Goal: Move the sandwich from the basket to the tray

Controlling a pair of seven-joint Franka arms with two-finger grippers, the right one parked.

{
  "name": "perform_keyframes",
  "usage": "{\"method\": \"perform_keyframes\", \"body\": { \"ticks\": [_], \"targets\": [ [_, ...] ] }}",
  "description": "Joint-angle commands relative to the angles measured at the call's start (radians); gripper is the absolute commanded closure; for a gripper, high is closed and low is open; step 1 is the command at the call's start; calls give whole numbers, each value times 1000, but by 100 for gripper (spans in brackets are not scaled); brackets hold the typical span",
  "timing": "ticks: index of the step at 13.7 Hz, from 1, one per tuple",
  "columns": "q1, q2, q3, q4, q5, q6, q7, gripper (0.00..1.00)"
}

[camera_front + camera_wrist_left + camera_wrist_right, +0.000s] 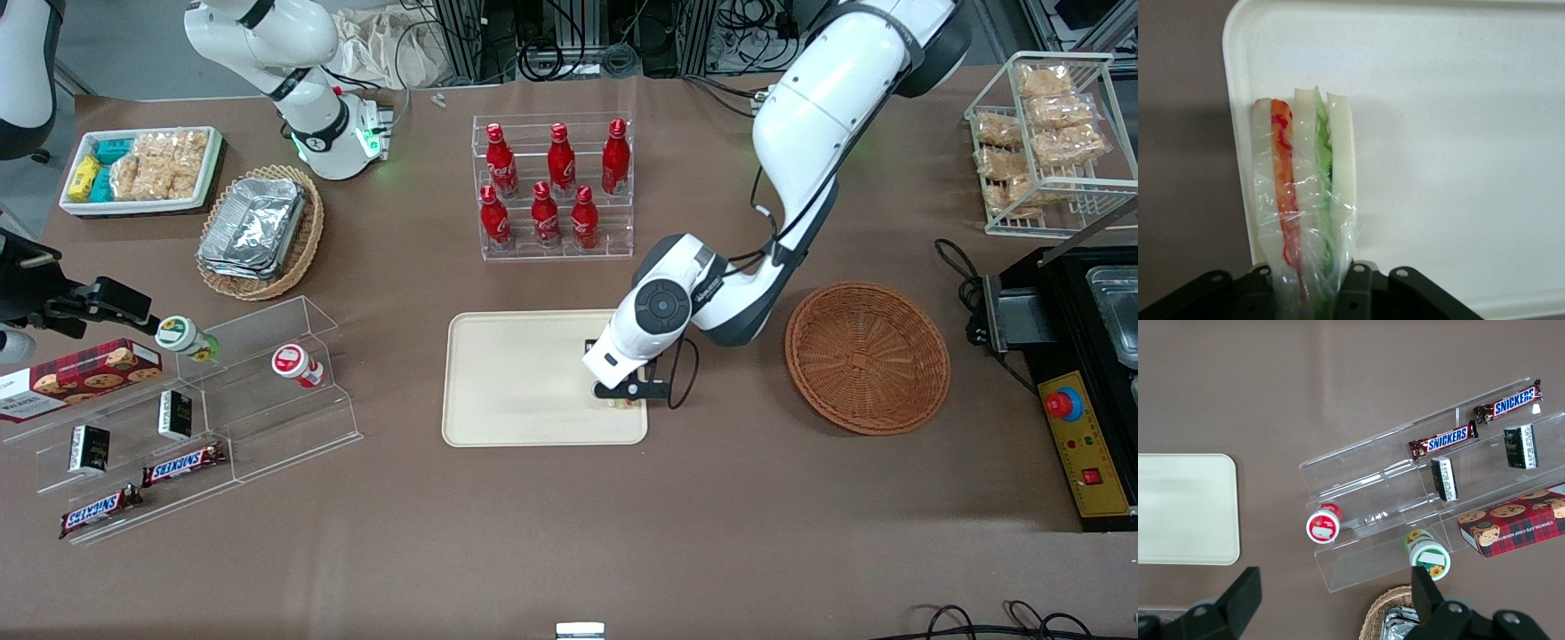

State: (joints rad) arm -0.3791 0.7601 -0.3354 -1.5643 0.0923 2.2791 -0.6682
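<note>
Gripping the sandwich [1303, 193] (wrist view only), the gripper [625, 397] overhangs the tray [516, 378].

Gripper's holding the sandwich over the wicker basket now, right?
No. The gripper is shut on the sandwich, but over the tray, close to its rim, not the basket, which lies toward the working arm's end. The left wrist view shows it.

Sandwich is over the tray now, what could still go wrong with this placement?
The gripper holds the sandwich close to the tray edge nearest the basket, so it may end up against the rim or topple off. It stands on its narrow side and could fall flat on release. Loose clear wrap may cling to the fingers.
</note>
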Motion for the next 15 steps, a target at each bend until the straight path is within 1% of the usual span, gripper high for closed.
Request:
{"method": "perform_keyframes", "body": {
  "ticks": [1,2,4,6,9,12,13,14,15],
  "targets": [
    [-6,25,6,49,102,-6,6,8],
    [-6,24,6,49,107,-6,4,0],
    [-7,22,6,49,106,-6,-5,0],
    [-6,-20,4,46,104,-41,-8,0],
    [22,-203,7,52,96,-280,4,0],
    [107,-349,3,50,84,-455,7,0],
    [126,-398,6,49,70,-508,7,0],
    [165,-435,4,47,54,-554,7,0],
    [201,-474,4,46,22,-594,10,0]
  ]
}}
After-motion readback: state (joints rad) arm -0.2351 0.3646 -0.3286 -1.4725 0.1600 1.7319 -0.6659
